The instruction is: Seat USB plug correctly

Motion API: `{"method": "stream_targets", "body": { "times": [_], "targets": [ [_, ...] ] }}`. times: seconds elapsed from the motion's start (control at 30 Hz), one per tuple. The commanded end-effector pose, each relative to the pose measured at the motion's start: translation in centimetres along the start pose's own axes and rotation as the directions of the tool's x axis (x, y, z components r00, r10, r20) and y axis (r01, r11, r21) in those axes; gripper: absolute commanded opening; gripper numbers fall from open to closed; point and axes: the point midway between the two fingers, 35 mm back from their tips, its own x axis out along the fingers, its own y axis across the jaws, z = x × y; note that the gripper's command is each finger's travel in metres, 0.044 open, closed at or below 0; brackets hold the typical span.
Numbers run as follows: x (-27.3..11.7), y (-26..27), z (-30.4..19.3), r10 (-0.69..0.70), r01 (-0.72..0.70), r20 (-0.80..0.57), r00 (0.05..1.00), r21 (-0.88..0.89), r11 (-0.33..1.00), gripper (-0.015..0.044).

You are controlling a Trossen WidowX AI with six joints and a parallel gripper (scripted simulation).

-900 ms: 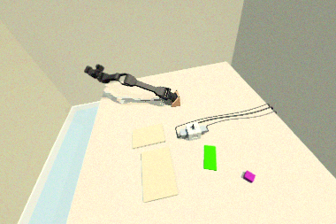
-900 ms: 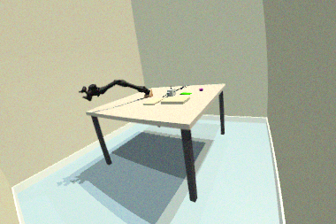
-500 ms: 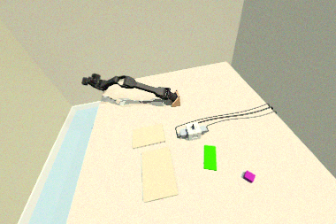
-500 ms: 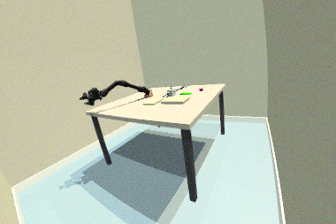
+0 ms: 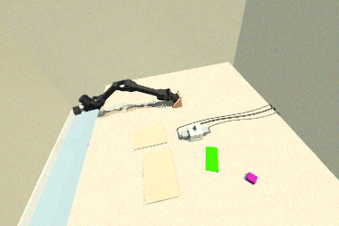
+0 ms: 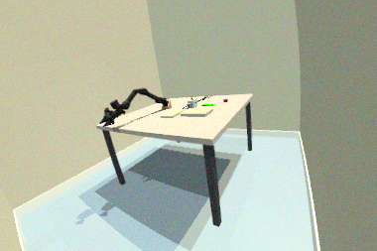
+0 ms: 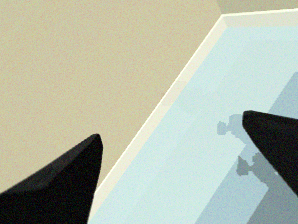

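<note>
Gripper is hanging wide open and holding nothing, out past the desk edge, well apart from the power cube. Farther off, the USB plug is sitting on the cube's top; any approach should be coming from above, avoiding the cables.
</note>
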Motion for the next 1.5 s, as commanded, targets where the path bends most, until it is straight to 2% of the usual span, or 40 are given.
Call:
{"method": "stream_targets", "body": {
  "times": [0.0,0.23,0.47,0.8,1.03,1.07,1.13,1.27,1.47],
  "targets": [
    [-2.9,4.9,-5.0,0.093,-0.103,-0.138,0.986,-0.066,0.992,0.0440],
    [-8.7,11.5,-12.8,0.210,-0.246,-0.345,0.915,-0.064,0.967,0.0440],
    [-16.4,16.4,-20.2,0.277,-0.382,-0.548,0.789,-0.085,0.920,0.0440],
    [-29.9,19.7,-29.3,0.256,-0.622,-0.801,0.541,-0.176,0.763,0.0440],
    [-40.8,19.4,-34.0,0.220,-0.786,-0.924,0.312,-0.121,0.606,0.0440],
    [-40.9,19.4,-34.0,0.219,-0.789,-0.926,0.308,-0.119,0.603,0.0440],
    [-45.1,18.6,-35.6,0.159,-0.854,-0.960,0.232,-0.123,0.505,0.0440],
    [-51.0,17.0,-37.0,0.065,-0.933,-0.989,0.134,-0.103,0.345,0.0440],
    [-60.3,13.6,-37.8,-0.102,-0.999,-0.995,0.008,-0.013,0.046,0.0440]
  ]
}}
